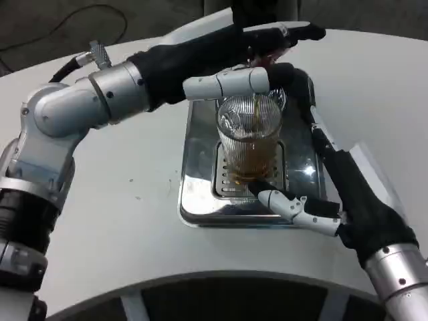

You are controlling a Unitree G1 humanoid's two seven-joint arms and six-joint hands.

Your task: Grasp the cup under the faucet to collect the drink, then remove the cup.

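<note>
A clear ribbed glass cup (249, 137) stands upright on the grate of a steel drip tray (199, 190). It is partly filled with brown drink, and a thin brown stream (256, 107) falls into it from above. My right hand (328, 167) reaches open toward the cup from the right, thumb (294, 204) by its base in front and fingers (299, 83) curved behind it. My left hand (224, 57) reaches across over the cup and covers the faucet, a white finger (227, 83) lying across just above the rim. The faucet itself is hidden beneath that hand.
The tray sits mid-table on a white round tabletop (127, 221). My left forearm (87, 100) crosses from the left above the table. The table's near edge curves along the bottom, with dark floor beyond the far edge.
</note>
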